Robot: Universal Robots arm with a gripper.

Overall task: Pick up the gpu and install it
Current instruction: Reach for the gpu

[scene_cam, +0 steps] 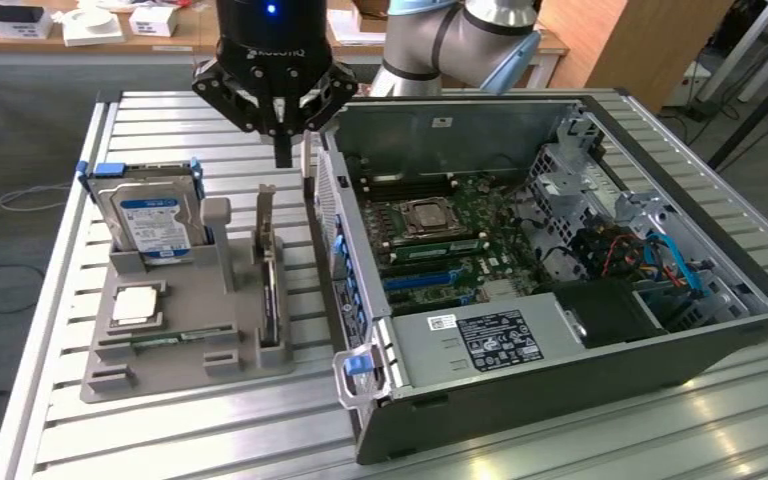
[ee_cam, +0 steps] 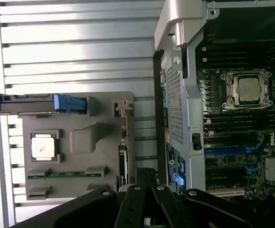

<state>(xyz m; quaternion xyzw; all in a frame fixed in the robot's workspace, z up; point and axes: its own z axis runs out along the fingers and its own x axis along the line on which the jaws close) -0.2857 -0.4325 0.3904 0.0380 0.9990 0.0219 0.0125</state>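
One arm, one tool (scene_cam: 283, 156): jaws clenched together, nothing between them. It hangs tips-down above the table (scene_cam: 197, 430), close to the gray holder (scene_cam: 171, 372), beside the edge of the PC case (scene_cam: 518, 400). It touches nothing.

The gpu (scene_cam: 267, 270) stands on edge in a slot along the holder's case side. It is not gripped and not installed. The tool tips sit high above its length, a little toward the case, with no contact. In the wrist view the gpu (ee_cam: 123, 147) shows edge-on as a thin strip, with the tool (ee_cam: 146, 183) near one end of it.

The same holder also carries:
- The hard drive (scene_cam: 151, 215), upright, with a blue-white label and blue rails, at the exterior view's left.
- The cpu (scene_cam: 137, 303), flat in a square pocket, just in front of the drive.
- The memory stick (scene_cam: 171, 340), lying in a narrow slot just beside the cpu.

The case lies on its side with the panel off, at the exterior view's right of the holder and just beside it. The motherboard (scene_cam: 471, 255) is exposed, with the socket (scene_cam: 424, 217) near the middle. Blue slots (scene_cam: 424, 280) sit between the socket and the power supply (scene_cam: 491, 340). Blue and orange cables (scene_cam: 664, 255) run through the drive bay end.
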